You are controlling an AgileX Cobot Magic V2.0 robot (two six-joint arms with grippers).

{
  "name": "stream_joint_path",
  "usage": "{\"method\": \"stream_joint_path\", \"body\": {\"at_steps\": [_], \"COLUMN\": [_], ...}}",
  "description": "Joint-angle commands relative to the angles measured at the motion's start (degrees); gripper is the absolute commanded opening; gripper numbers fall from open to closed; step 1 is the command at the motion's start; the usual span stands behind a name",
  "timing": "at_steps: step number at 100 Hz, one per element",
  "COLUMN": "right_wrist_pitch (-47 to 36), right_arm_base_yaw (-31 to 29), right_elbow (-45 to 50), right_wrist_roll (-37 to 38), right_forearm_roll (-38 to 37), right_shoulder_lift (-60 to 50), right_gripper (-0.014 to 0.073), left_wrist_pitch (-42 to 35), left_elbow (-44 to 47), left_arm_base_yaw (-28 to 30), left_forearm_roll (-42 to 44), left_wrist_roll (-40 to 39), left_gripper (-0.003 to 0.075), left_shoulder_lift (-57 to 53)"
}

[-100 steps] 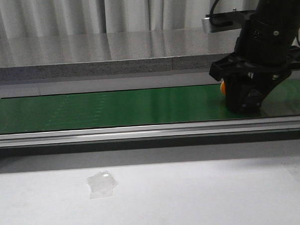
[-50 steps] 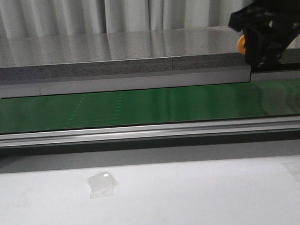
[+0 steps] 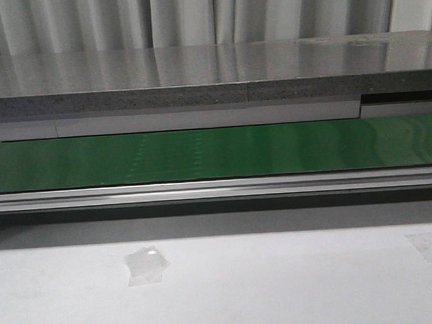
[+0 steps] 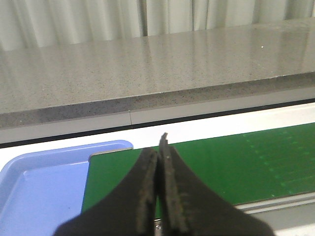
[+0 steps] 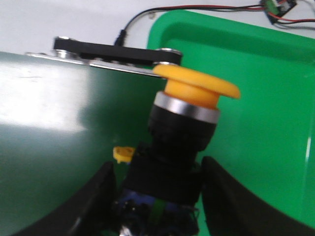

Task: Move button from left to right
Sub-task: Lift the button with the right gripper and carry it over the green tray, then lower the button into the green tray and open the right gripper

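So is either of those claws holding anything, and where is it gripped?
The right gripper holds the button by its black lower body, orange-yellow cap free. The left gripper is shut on nothing.

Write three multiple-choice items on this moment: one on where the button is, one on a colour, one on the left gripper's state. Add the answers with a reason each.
1. Where is the button?
A. Lying on the belt in the front view
B. Between the right gripper's fingers
C. In the blue tray

2. What colour is the tray behind the button in the right wrist view?
A. Green
B. Blue
C. Red

3. How do the left gripper's fingers stand?
A. Wide apart
B. Clamped on the button
C. Pressed together with nothing between

Answers:
1 B, since the right wrist view shows its black body between the two dark fingers, while the front view shows no button on the green belt.
2 A, since its raised rim and floor are bright green.
3 C, since the left wrist view shows the two pads meeting over the belt's end.
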Motion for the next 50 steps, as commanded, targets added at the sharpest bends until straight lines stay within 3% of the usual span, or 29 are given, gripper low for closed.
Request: {"method": "stream_joint_path", "body": {"at_steps": [1,25,50], "right_wrist_pitch": [-3.90,-6.97,-6.80], "right_arm_base_yaw": [-2.83,-8.65,-11.89], "right_elbow": [-1.98,-1.93,-1.93], "right_wrist_roll": [-4.39,-11.50,-11.76], "right_forearm_roll": [0.26,4.52,5.14], "right_shoulder_lift": [-2.69,0.73,6.87], "right_gripper": [0.0175,0.0175,0.0175], "left_wrist_pitch": [-4.43,-4.43,-4.43], "left_elbow": [-1.71,-1.71,-1.71], "left_arm_base_yaw": [-0.54,-0.54,-0.54], "left_forearm_roll": [-0.82,-0.82,-0.82], "left_wrist_roll": [-0.64,-0.64,-0.64], "left_gripper": [-0.0020,-0.0020,-0.0020], "left_shoulder_lift": [0.38,0.38,0.38]}}
